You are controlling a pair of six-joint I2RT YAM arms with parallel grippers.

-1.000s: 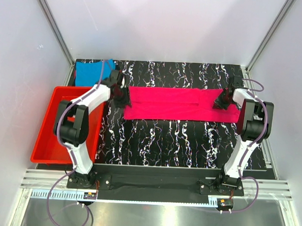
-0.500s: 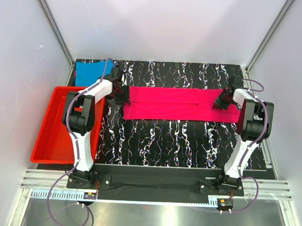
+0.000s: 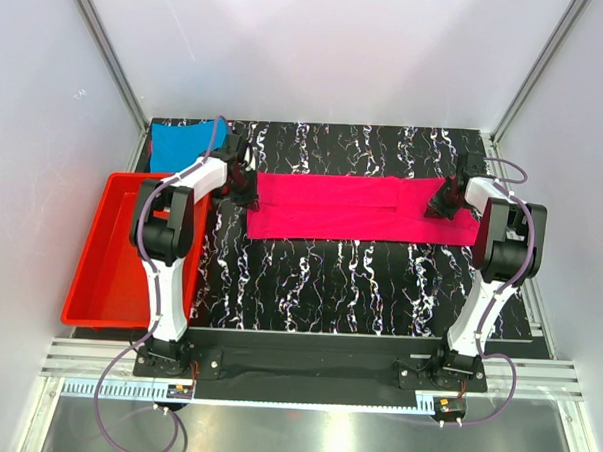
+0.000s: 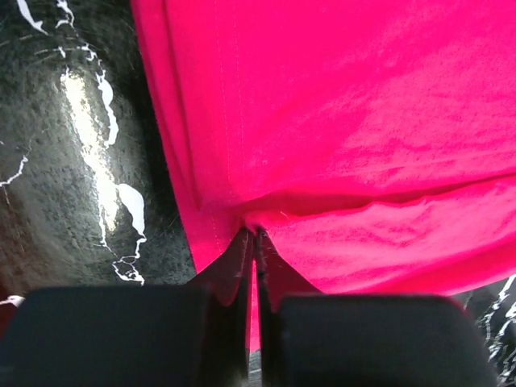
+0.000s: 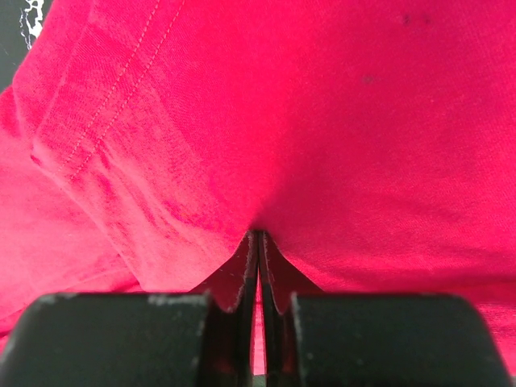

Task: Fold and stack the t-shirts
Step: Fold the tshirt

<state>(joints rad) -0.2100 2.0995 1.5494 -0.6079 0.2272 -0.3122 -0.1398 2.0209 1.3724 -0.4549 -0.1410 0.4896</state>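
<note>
Cameras one at a time, top one first: we see the pink t-shirt (image 3: pixel 352 208) lying as a long folded strip across the far half of the black marbled table (image 3: pixel 359 289). Our left gripper (image 3: pixel 245 190) is at its left end and our right gripper (image 3: pixel 445 204) is near its right end. We reckon gripping both ends keeps the strip taut for the next fold. The blue t-shirt (image 3: pixel 185 141) sits in the far left corner, apart from the pink one, just beyond the red tray (image 3: pixel 89 277). There's loads of bare table on the near side to fold toward.

Left wrist: jaws are pressed together, pinching the shirt's hemmed edge, with bare table just left of it.

Right wrist: jaws are likewise clamped on pink cloth beside a stitched hem. Cloth fills nearly everything, so we can't judge the edges there.
</note>
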